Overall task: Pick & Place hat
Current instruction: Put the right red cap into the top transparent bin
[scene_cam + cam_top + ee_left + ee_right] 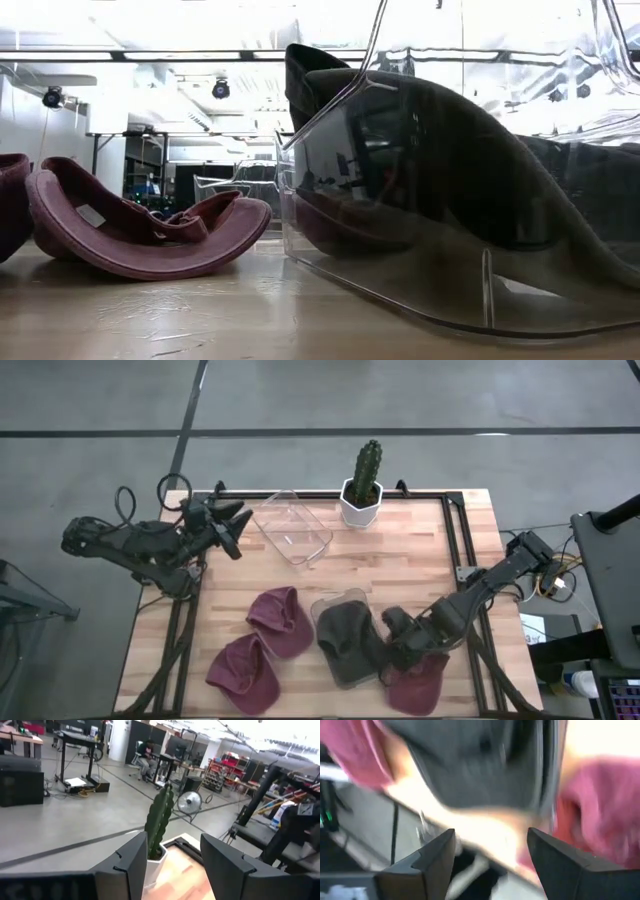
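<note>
- Maroon fabric marks three of the hats; the fourth, a dark grey hat (345, 640), sits inside a clear plastic bin (325, 607) near the front of the wooden table (400, 560).
- The right gripper (395, 650) is well above the table, roughly over the bin's right wall; in the right wrist view its fingers (432, 857) stand wide apart with nothing between them.
- Below this gripper, on the side away from the bin, lies a maroon hat (420, 680), partly under the arm; whether the fingers touch it cannot be told.
- The grey hat in the bin is below the gripper, on its other side.
- Two more maroon hats lie beyond the bin from the right gripper: one (282, 618) touching the bin's far side, another (243, 675) nearer the table's front edge.
- The low view shows the grey hat (450, 160) pressed against the clear wall, and a maroon hat (140, 235) lying brim-up beside it.
- The left gripper (232, 528) waits at the table's far left corner, its fingers (125, 865) spread and empty.
- Ahead of it stand a second, empty clear bin (292, 528) and a potted cactus (364, 485).
</note>
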You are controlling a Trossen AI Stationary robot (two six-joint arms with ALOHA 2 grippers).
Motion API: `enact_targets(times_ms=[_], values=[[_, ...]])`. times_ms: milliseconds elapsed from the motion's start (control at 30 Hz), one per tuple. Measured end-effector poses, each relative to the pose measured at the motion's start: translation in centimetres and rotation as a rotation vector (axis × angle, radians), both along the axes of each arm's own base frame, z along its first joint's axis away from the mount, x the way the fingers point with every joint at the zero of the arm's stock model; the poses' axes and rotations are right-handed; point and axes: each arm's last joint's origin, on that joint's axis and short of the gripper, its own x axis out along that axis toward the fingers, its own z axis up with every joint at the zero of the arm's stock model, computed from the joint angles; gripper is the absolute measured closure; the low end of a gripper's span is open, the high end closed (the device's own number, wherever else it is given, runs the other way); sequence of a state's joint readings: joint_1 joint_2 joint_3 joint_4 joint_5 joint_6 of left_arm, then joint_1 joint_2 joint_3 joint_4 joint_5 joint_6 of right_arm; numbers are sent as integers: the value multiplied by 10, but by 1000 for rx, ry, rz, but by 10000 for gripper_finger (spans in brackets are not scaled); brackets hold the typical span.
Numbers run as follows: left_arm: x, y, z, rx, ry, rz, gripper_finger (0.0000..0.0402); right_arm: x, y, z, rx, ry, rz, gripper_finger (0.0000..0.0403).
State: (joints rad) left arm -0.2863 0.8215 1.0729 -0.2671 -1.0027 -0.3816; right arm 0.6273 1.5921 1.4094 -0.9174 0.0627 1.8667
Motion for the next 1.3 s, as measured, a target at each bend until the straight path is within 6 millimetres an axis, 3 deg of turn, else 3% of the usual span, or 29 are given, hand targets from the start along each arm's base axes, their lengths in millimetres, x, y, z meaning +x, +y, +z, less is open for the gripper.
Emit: enact_targets(times_ms=[133,433,800,1300], values=[[2,-1,-4,-21,12,-1,226,-11,13,-1,104,86,39,171],[6,-3,-9,-105,-38,-54,226,-44,46,-7,186,234,-44,175],[21,-8,-16,-116,-6,-95,226,-79,91,-45,62,408,-47,179],[42,-16,-20,-120,2,-169,226,-77,113,-96,-86,462,-77,184]])
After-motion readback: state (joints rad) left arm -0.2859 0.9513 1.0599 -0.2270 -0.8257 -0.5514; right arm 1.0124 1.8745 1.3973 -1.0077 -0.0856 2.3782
